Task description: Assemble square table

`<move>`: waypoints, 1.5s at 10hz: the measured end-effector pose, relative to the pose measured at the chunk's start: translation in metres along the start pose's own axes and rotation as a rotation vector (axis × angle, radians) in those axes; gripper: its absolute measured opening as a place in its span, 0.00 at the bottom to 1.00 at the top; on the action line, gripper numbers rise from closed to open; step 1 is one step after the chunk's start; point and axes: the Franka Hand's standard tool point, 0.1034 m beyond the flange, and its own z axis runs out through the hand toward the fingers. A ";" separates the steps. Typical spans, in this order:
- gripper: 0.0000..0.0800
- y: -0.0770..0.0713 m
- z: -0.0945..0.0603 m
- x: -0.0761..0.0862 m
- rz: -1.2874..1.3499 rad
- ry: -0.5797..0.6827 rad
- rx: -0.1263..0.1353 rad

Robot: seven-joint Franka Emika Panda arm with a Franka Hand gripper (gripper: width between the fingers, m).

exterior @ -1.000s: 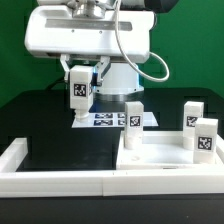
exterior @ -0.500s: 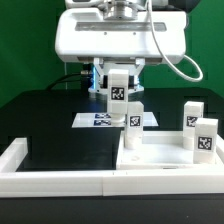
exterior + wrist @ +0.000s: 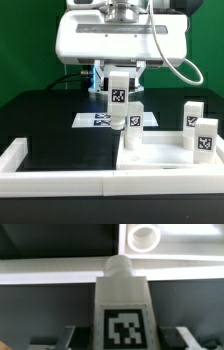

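Fingers pinch a tagged white leg (image 3: 118, 92) upright above the tabletop slab (image 3: 160, 160), the gripper (image 3: 117, 78) hanging at its seven o'clock corner. Three legs (image 3: 131, 124) already stand there. Light, rigid plastic, likely slick, is best gripped by its flat sides.

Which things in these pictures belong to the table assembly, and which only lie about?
Belonging to the job:
- large white plastic square slab with raised rim
- small white tagged block leg in the gripper
- three more white tagged legs

Only lying about:
- flat white marker board
- long white border rail
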 end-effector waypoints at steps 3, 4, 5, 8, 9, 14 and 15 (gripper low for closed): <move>0.36 -0.016 0.008 0.004 -0.022 -0.011 0.020; 0.36 -0.015 0.010 0.009 -0.040 -0.005 0.020; 0.36 -0.011 0.014 0.011 -0.052 -0.004 0.015; 0.36 -0.003 0.024 0.008 -0.073 -0.013 0.007; 0.36 -0.003 0.024 0.008 -0.073 -0.013 0.007; 0.36 -0.015 0.033 0.001 -0.070 -0.004 0.011; 0.36 -0.014 0.034 0.001 -0.067 -0.004 0.011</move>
